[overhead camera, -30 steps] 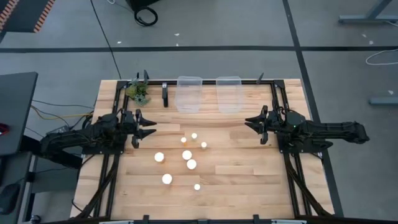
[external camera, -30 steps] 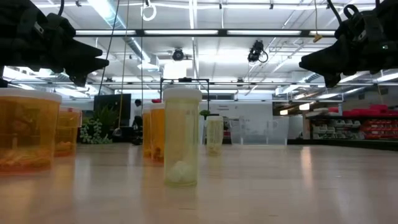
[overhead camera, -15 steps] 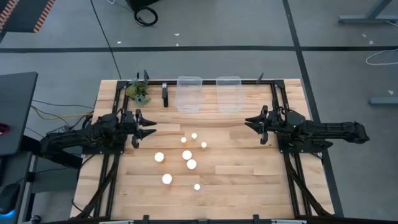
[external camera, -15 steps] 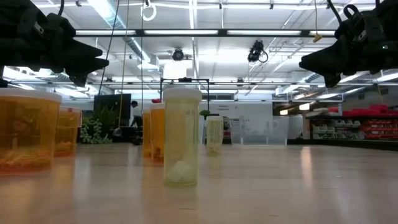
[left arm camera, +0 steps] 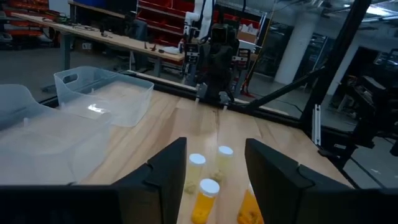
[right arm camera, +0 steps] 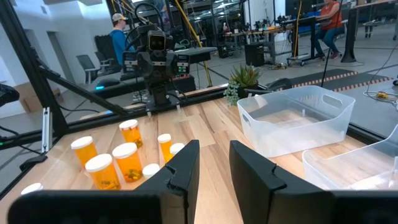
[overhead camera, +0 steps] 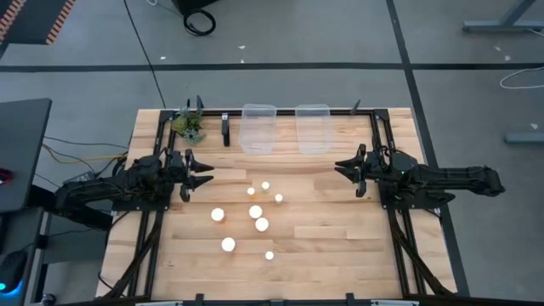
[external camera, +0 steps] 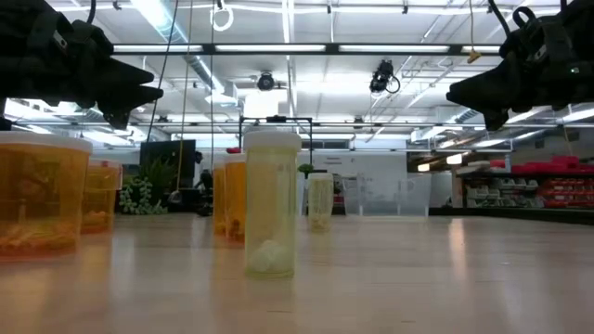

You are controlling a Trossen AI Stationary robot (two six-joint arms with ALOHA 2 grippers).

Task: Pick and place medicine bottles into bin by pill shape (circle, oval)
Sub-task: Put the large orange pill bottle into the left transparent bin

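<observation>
The bottles (overhead camera: 255, 212) stand upright in a loose cluster at mid-table, clear of both bins (overhead camera: 258, 127), so none is sorted yet. The left gripper (overhead camera: 206, 177) and right gripper (overhead camera: 338, 168) hover at either side, jaws partly open, empty.

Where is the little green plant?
In the high view, the little green plant sits at the table's far left corner, beside the two clear bins, just beyond the left gripper.

Overhead view straight down, low view level across table (overhead camera: 340, 246), wrist views facing inward, all sharing bottles (overhead camera: 256, 212)
</observation>
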